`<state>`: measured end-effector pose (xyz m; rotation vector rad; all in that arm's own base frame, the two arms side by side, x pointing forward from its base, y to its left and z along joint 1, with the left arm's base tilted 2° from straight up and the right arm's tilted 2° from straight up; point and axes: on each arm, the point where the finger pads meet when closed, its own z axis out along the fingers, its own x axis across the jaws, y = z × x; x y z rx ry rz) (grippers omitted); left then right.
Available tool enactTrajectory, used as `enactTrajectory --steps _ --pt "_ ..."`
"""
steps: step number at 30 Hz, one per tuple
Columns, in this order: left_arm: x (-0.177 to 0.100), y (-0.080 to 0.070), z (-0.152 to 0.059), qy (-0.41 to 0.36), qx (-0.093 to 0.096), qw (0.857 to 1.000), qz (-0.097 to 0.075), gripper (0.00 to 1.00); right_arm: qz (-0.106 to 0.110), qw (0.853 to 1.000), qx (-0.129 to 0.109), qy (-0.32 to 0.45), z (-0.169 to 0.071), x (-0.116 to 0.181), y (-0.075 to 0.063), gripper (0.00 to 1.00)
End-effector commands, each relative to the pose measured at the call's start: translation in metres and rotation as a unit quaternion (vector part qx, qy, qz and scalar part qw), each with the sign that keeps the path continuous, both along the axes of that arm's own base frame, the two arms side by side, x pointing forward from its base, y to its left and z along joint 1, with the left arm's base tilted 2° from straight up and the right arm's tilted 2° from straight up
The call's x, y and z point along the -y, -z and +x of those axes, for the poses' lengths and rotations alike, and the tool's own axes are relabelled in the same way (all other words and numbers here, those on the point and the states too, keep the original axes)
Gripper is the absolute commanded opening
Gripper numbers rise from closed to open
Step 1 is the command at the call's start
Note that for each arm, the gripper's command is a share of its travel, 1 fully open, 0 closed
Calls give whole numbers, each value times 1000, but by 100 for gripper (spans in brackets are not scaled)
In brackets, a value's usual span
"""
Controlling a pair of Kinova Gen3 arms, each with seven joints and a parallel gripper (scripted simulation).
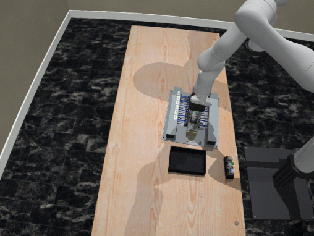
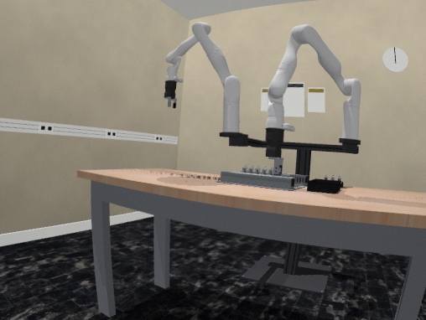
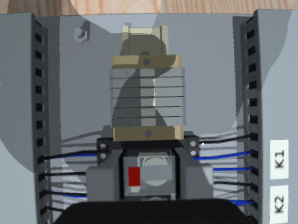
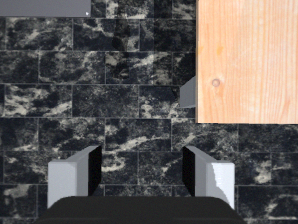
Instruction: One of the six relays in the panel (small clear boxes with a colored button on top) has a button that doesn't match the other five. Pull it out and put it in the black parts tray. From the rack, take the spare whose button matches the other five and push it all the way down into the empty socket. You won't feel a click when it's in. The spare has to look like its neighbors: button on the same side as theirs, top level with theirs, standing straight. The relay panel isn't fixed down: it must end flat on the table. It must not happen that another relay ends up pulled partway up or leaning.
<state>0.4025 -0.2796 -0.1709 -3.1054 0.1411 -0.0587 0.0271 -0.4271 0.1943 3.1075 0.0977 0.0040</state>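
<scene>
The relay with the red button is at the K1 end of the row in the panel. My left gripper is shut on it, one finger on each side; whether it is raised is hard to tell. Several other relays stand in a row, with green buttons where visible; my gripper hides part of the row. The black tray shows no relay. The rack holds spares with orange, green and blue buttons. My right gripper is open and empty, away from the table.
Wire ducts run along both sides of the relay row, with wires between. A terminal block lies just beyond the K1 end. The tray is beside the panel's end. The rack stands near the table's edge.
</scene>
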Motion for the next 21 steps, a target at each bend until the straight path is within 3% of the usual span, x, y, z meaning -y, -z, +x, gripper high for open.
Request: enactTrajectory --steps 1,21 --pt "1 -1 1 0 3 1000 -1 0 -1 1000 0 0 0 0 -1 100" --pt "1 -1 1 0 -2 1000 0 0 -1 1000 0 0 0 0 -1 100"
